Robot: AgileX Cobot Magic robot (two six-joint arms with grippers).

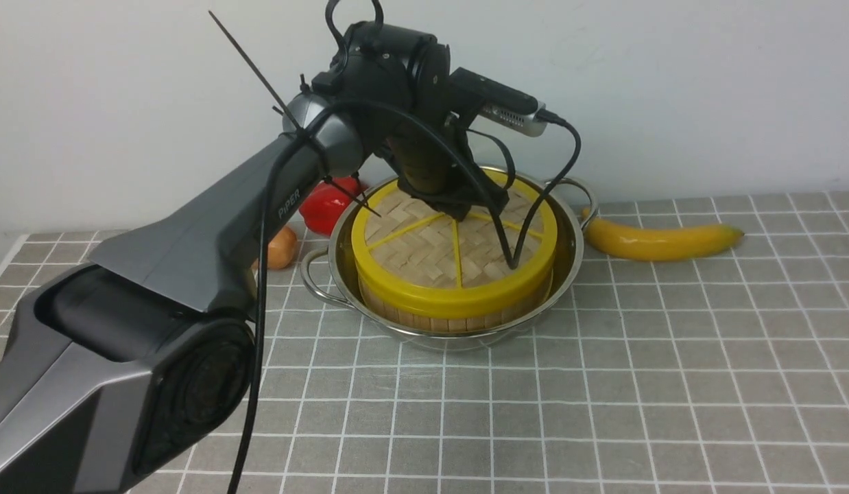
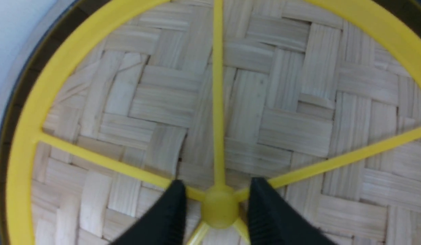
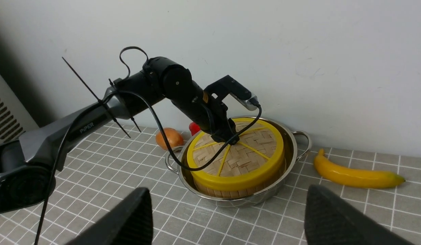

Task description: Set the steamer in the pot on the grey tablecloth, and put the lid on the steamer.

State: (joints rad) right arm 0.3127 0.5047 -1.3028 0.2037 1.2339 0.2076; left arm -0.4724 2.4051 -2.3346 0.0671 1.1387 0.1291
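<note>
The steel pot (image 1: 569, 241) stands on the grey tablecloth (image 1: 603, 384) near the wall. The steamer (image 1: 452, 321) sits inside it, only its slatted wall showing under the lid (image 1: 424, 255). The lid lies flat on the steamer, yellow rim and spokes up. My left gripper (image 1: 459, 206) points down onto the lid's middle. In the left wrist view, my left gripper (image 2: 217, 182) has one black finger on each side of the yellow hub (image 2: 219, 208), with a small gap at each side, so it is open. My right gripper (image 3: 229, 195) hangs wide open above the cloth, in front of the pot (image 3: 292, 149), holding nothing.
A yellow banana (image 1: 661, 240) lies right of the pot. A red pepper (image 1: 328, 206) and an orange onion (image 1: 282, 248) sit left of it, behind my left arm. A white wall closes off the back. The left arm's cable drapes across the lid.
</note>
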